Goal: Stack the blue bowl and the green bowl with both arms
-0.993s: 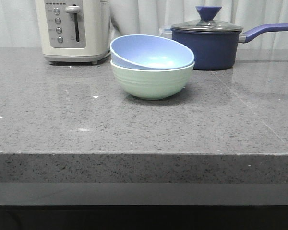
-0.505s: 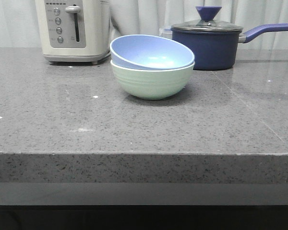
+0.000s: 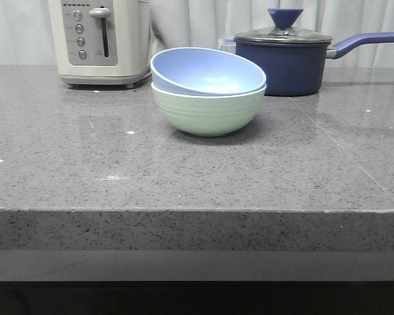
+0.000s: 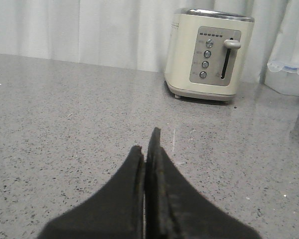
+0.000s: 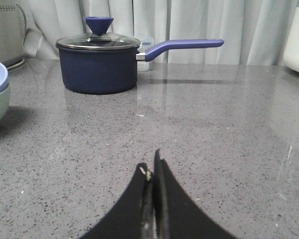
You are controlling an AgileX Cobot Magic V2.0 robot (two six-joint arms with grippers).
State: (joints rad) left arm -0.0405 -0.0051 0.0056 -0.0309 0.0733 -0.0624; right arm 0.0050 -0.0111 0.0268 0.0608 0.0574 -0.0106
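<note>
Nothing has moved: my left gripper [image 4: 145, 144] and right gripper [image 5: 152, 167] hover pressed together, apart from the blue bowl [image 3: 207, 71] nested tilted in the green bowl [image 3: 207, 111].

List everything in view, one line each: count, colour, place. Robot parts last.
blue bowl: one, pale blue, nested tilted inside the green bowl, middle of the counter.
green bowl: one, pale mint green, standing on the counter under the blue bowl.
toaster: one, cream with a grey control panel, back left of the counter.
saucepan: one, dark navy with a glass lid, blue knob and blue handle pointing right, back right, behind the bowls.
counter: one, speckled grey stone, carrying everything.
curtain: white, along the back.
left end effector: one, black, shut on nothing, over bare counter facing the toaster.
right end effector: one, black, shut on nothing, over bare counter facing the saucepan.
</note>
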